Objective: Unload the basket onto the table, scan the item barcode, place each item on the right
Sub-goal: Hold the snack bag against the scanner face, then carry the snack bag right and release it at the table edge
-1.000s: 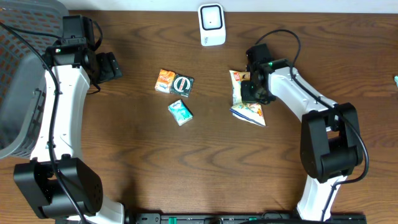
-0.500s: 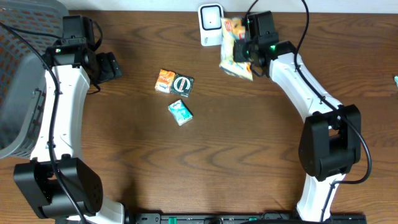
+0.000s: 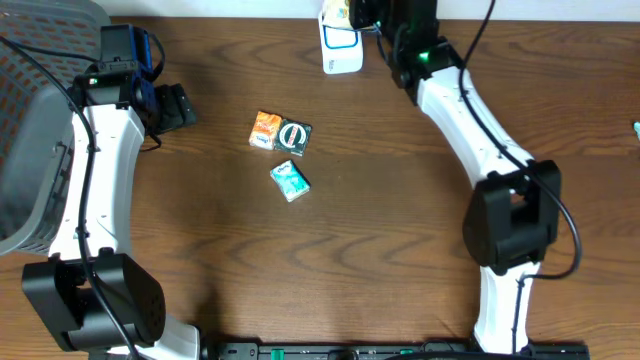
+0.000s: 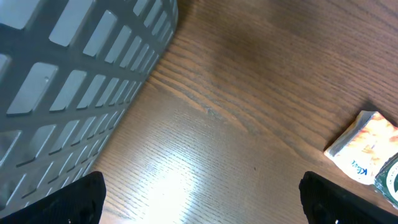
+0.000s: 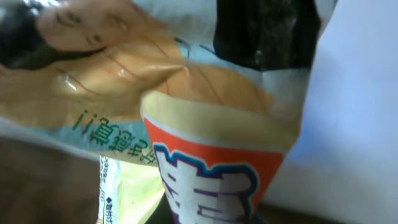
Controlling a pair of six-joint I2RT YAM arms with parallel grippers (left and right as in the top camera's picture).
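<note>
**Overhead.** Shows the right claw (image 3: pixel 365 14) at twelve o'clock, at the far edge of the tabletop (image 3: pixel 400 230), pinched tight on the snack bag (image 3: pixel 337 9) and holding it just over the white scanner (image 3: pixel 340 48). Puts the left claw (image 3: pixel 178 106) at nine o'clock, spread fully wide with nothing in it, near the grey basket (image 3: pixel 30 150). Finds three small items near the centre: an orange packet (image 3: pixel 265 130), a dark packet (image 3: pixel 294 135) with a round emblem touching it, and a teal packet (image 3: pixel 290 180) just toward six o'clock. Reads as the presenting step. Calls next for turning the snack bag until its barcode faces the scanner window, then holding steady.

**Left wrist.** Catches the basket's slatted wall at ten o'clock, bare wood, and the orange packet at three o'clock, its blue lettering too small to read.

**Right wrist.** Fills with the snack bag: tan and yellow print, green characters at eight o'clock, and an orange-red band with bold white letters outlined in purple-blue, cut off at six o'clock. Gives nothing legible and no barcode in sight.
</note>
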